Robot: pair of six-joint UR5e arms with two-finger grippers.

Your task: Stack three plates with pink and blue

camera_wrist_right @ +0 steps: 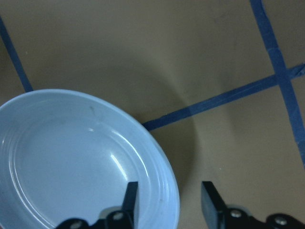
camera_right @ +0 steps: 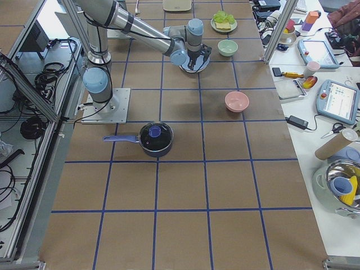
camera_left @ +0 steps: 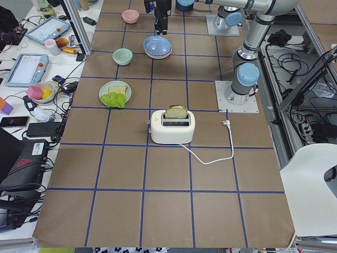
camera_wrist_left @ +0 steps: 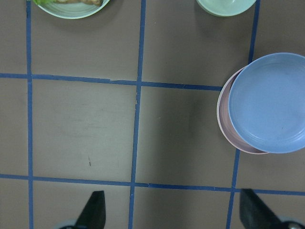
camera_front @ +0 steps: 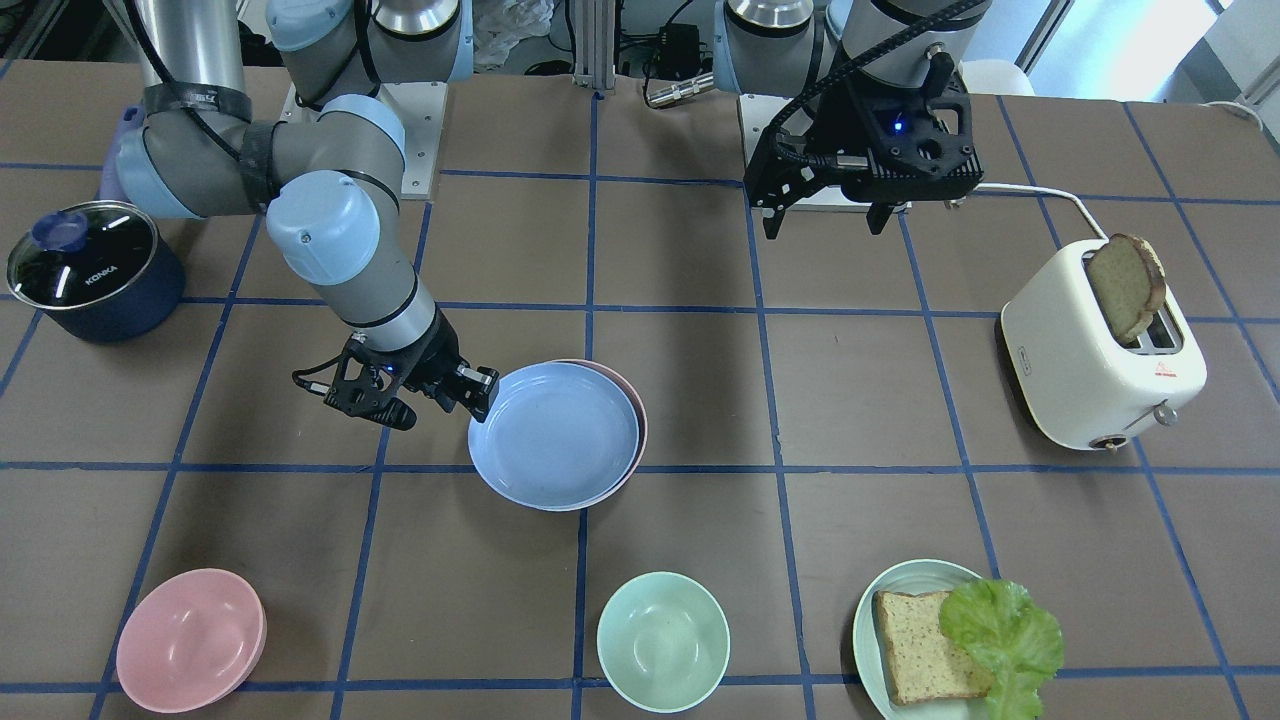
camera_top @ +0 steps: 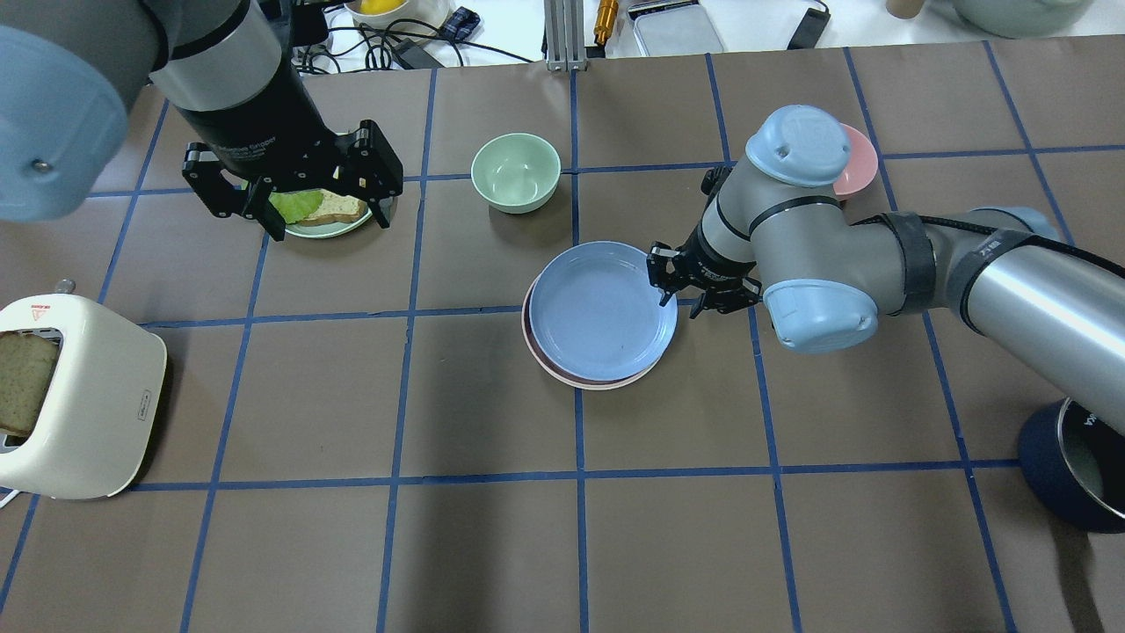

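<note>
Right hand [camera_wrist_right: 169, 202] low at the edge of the light blue plate [camera_front: 555, 435], fingers [camera_wrist_right: 129, 198] apart: straddles the rim, one finger over the plate's inside, the other outside it, not clamped. Blue plate near the middle of the surface [camera_front: 700, 300], on top of the pale pink plate [camera_wrist_left: 222, 107]; sits shifted a little sideways, leaving a pink crescent showing along one edge. Under the pink one: cannot tell. Left hand [camera_front: 826, 222] raised high, well apart from the stack, fingers spread wide, holding nothing. Mint-green bowl [camera_front: 662, 640] near the stack, on the side away from the robot.
</note>
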